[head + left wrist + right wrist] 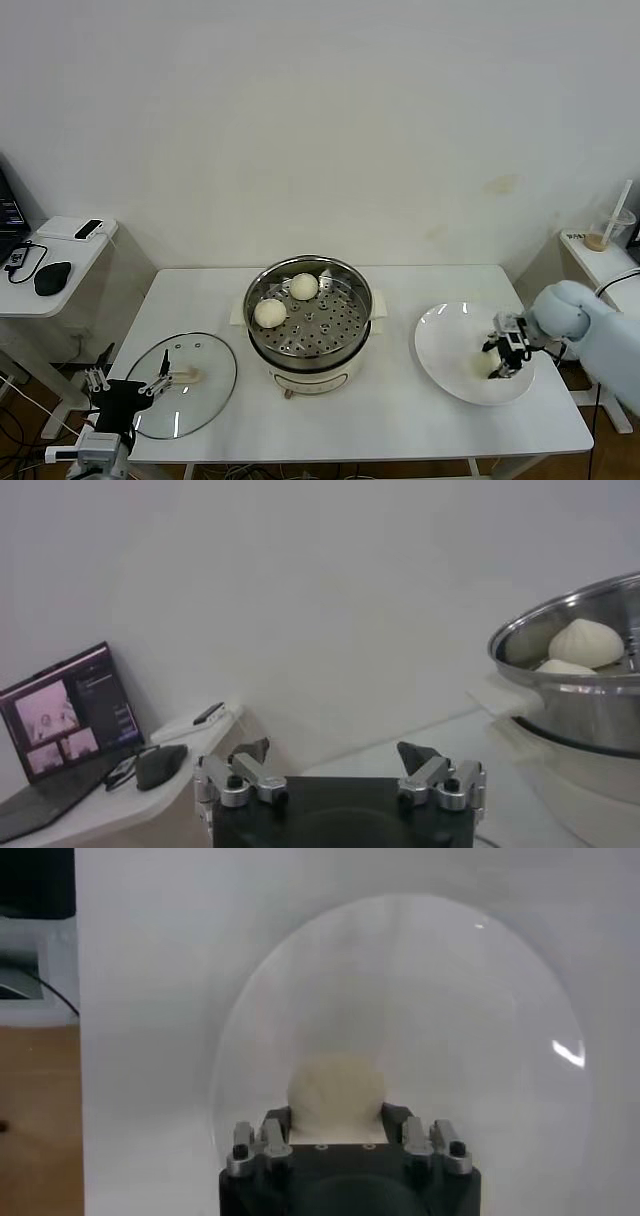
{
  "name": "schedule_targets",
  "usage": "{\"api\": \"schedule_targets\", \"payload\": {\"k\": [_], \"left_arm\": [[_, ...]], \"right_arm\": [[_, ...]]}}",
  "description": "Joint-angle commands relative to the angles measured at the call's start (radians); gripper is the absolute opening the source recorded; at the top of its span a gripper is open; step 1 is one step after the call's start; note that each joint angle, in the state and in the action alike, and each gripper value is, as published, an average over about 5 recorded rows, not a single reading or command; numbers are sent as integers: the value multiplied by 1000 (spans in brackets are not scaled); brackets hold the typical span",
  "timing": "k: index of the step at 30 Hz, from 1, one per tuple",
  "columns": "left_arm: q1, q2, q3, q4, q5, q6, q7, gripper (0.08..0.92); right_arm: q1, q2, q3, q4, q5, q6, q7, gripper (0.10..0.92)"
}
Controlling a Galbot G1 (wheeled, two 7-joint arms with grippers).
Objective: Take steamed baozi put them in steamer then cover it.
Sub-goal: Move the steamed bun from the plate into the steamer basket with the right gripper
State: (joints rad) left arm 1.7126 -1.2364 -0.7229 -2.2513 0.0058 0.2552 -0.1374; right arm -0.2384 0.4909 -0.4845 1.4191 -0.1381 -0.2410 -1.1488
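Now right tool (497, 358) pinching baozi (337, 1088) mid-plate (440, 345), rim clear.

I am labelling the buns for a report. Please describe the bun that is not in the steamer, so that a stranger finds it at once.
On the white table, right of the steel steamer, lies a white plate. The bun sits on it, between the closed fingers of the right end effector. The other two buns lie inside the steamer.

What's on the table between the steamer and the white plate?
Nothing: in the head view, bare tabletop separates the steamer from the plate.
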Motion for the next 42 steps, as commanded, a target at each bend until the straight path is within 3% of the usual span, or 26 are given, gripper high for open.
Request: {"api": "schedule_targets", "payload": {"k": [1, 11, 20, 28, 42], "left_arm": [[-1, 4, 4, -1, -1, 0, 0, 823], [-8, -6, 10, 2, 5, 0, -2, 823], [3, -19, -27, 0, 5, 0, -4, 823], [17, -38, -65, -19, 3, 0, -3, 823], [26, -62, -93, -40, 1, -3, -4, 823]], "right_arm": [[347, -25, -188, 38, 128, -11, -17, 577], [822, 257, -546, -3, 326, -55, 21, 585], [872, 510, -633, -16, 402, -35, 105, 585], [778, 646, -678, -17, 270, 130, 160, 585], [681, 707, -766, 10, 78, 344, 207, 585]]}}
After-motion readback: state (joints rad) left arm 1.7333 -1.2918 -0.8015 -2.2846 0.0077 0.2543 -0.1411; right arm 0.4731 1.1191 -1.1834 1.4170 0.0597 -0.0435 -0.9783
